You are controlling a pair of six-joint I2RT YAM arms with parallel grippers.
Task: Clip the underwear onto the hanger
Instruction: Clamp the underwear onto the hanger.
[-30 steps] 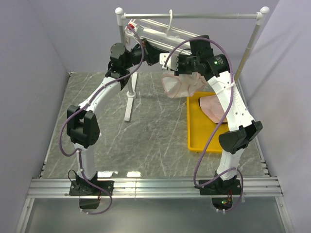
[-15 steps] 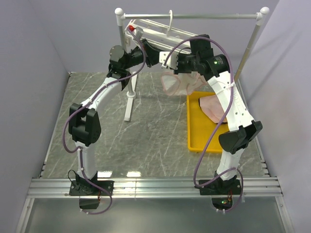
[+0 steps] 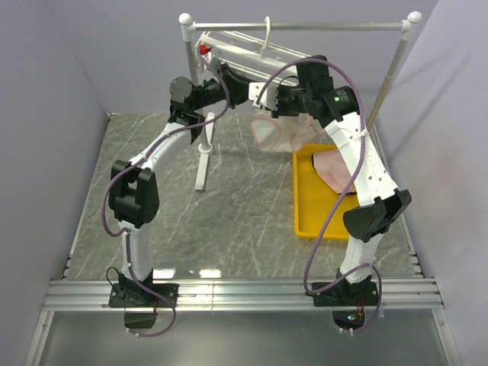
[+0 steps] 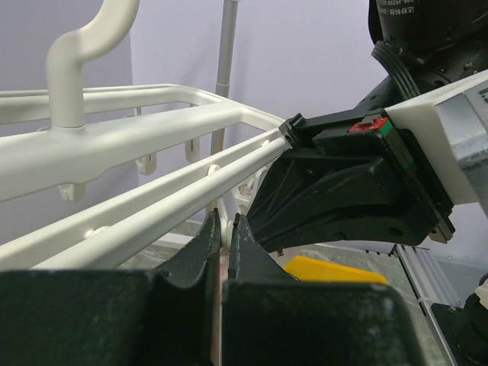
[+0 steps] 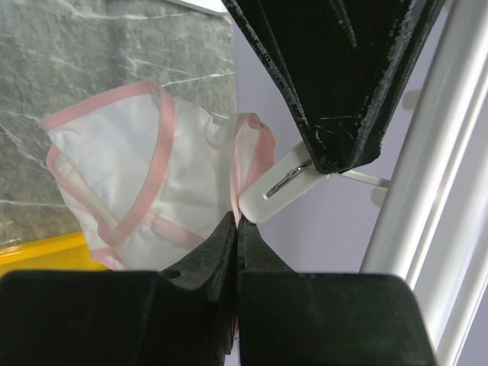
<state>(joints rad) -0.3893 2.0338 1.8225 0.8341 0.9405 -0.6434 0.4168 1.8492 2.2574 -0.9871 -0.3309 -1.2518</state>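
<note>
Your right gripper (image 5: 236, 223) had its fingers pressed together on the pink-trimmed edge of the underwear (image 5: 137, 191). The trim ran straight down into the seam between the fingertips, and the rest of the pale cloth hung off to their left. Just up and to the right of those fingertips sat a white clip (image 5: 278, 187) with its metal spring showing, its mouth against the fold of trim (whether the cloth was already inside that mouth, the right wrist view did not settle). The black fingers (image 5: 335, 91) of your left gripper (image 4: 223, 226) came down from the top of that view and were closed on the clip's far end. Only the right wrist camera gave you cloth, clip and both sets of fingers together. The left wrist camera showed its own jaws shut with a thin pale sliver between them, the white bars of the hanger (image 4: 152, 133) running away to the upper left, and the dark body of the right gripper facing it at close range. The underwear was out of that view and the clip was hidden below the fingers. The top camera gave you what neither wrist did. Both arms were raised and met under the middle of the hanger, which hung by its hook from the grey rail stand (image 3: 305, 25). The underwear dangled below the right gripper, clear of the table (image 3: 229, 198) and near the back corner of the yellow tray (image 3: 300, 206). A second pink piece (image 3: 335, 168) lay in the tray.
</note>
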